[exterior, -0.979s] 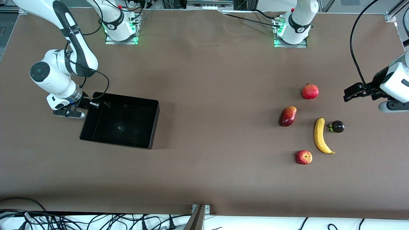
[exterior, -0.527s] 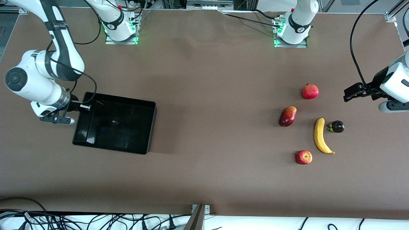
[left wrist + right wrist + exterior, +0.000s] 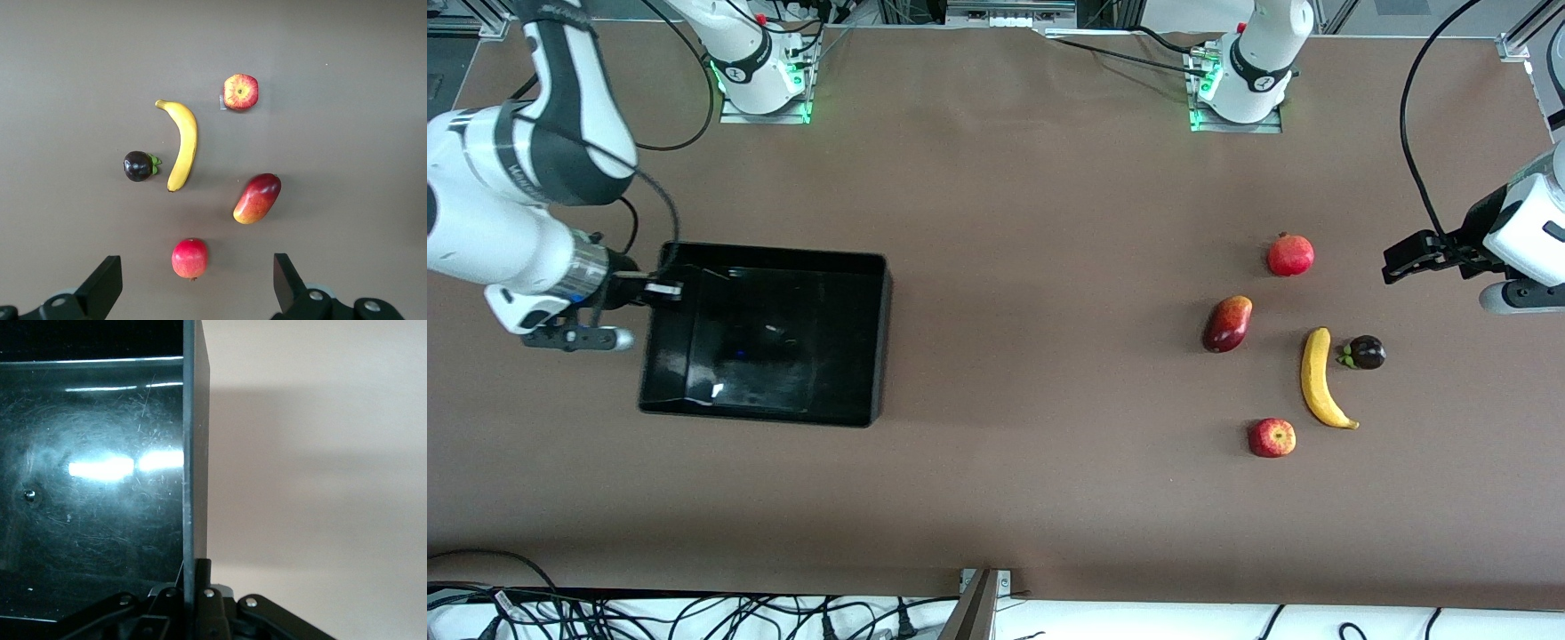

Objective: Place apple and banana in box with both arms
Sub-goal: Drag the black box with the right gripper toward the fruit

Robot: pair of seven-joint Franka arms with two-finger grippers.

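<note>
The black box (image 3: 871,338) is at the right arm's end of the table. My right gripper (image 3: 660,291) is shut on the box's end wall (image 3: 193,453) and holds the box, which looks raised off the table. The apple (image 3: 1272,437) lies nearest the front camera, beside the banana (image 3: 1318,377). Both show in the left wrist view, the apple (image 3: 240,91) and the banana (image 3: 181,141). My left gripper (image 3: 1392,265) is open and empty, up in the air at the left arm's end, over the table beside the fruit. Its fingertips (image 3: 107,283) frame the pomegranate.
A pomegranate (image 3: 1290,254), a dark red and yellow mango (image 3: 1228,323) and a dark purple mangosteen (image 3: 1366,352) lie with the fruit. They also show in the left wrist view: pomegranate (image 3: 190,258), mango (image 3: 257,198), mangosteen (image 3: 138,166). Cables run along the table's front edge.
My right arm has swung the box round in its grip, and the box now appears larger and squarer to the table edge. The left arm and the fruit have not moved.
</note>
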